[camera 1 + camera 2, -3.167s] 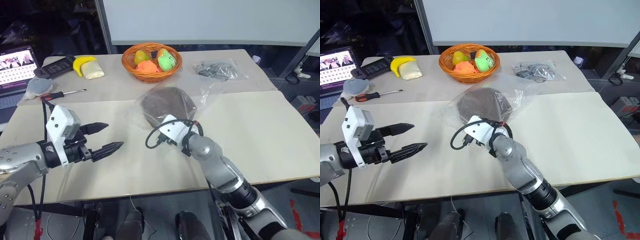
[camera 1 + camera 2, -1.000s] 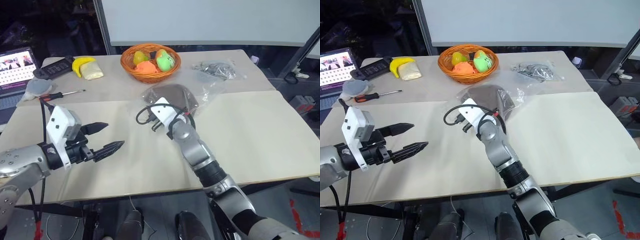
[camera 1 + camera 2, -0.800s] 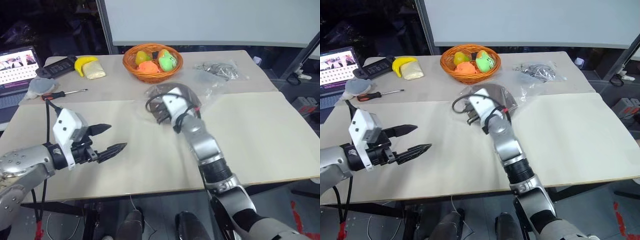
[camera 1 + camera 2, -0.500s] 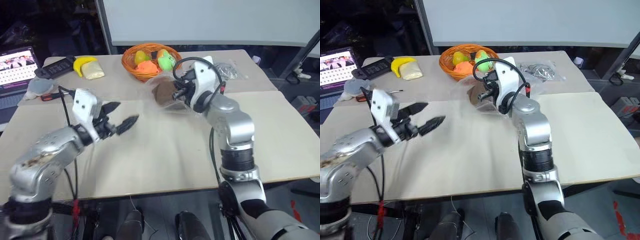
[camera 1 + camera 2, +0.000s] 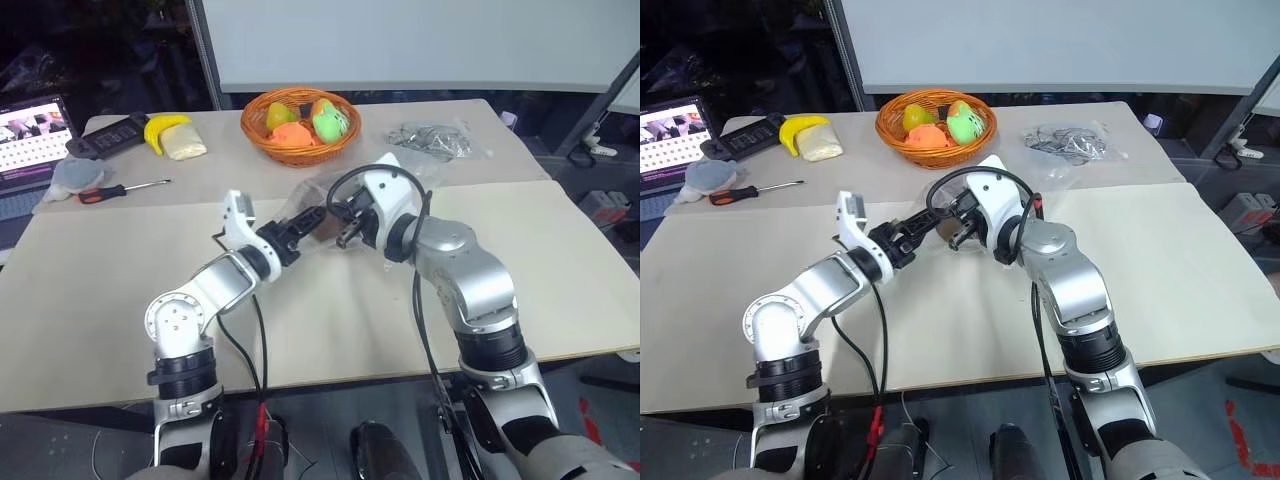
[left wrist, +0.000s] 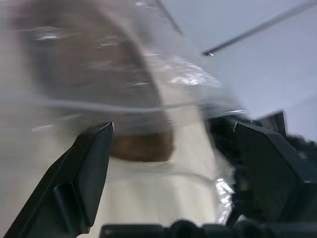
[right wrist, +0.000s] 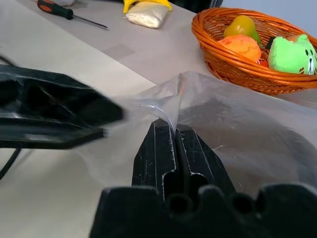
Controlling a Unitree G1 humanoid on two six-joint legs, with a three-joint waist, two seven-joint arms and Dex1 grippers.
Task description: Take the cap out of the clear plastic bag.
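The clear plastic bag [image 7: 233,109] hangs lifted off the table by one edge, with my right gripper [image 7: 173,130] shut on that edge. Inside it the brown-grey cap [image 6: 89,74] shows through the film. My left gripper [image 6: 173,126] is open and points level at the bag from the left, one finger on each side of the cap's lower edge, which shows bare in the bag's open mouth. In the left eye view the left gripper [image 5: 312,224] and the right gripper [image 5: 343,232] nearly meet above the table's middle.
An orange wicker basket [image 5: 301,145] of toy fruit stands just behind the bag. A smaller bag of dark bits [image 5: 432,140] lies at the back right. At the back left are a banana [image 5: 165,127], a screwdriver [image 5: 115,190], a grey cloth lump [image 5: 72,175] and a laptop [image 5: 30,135].
My left arm has swung in from the table's left side to the bag, and its wrist has rolled. My right gripper has raised the bag's edge and drawn it slightly back.
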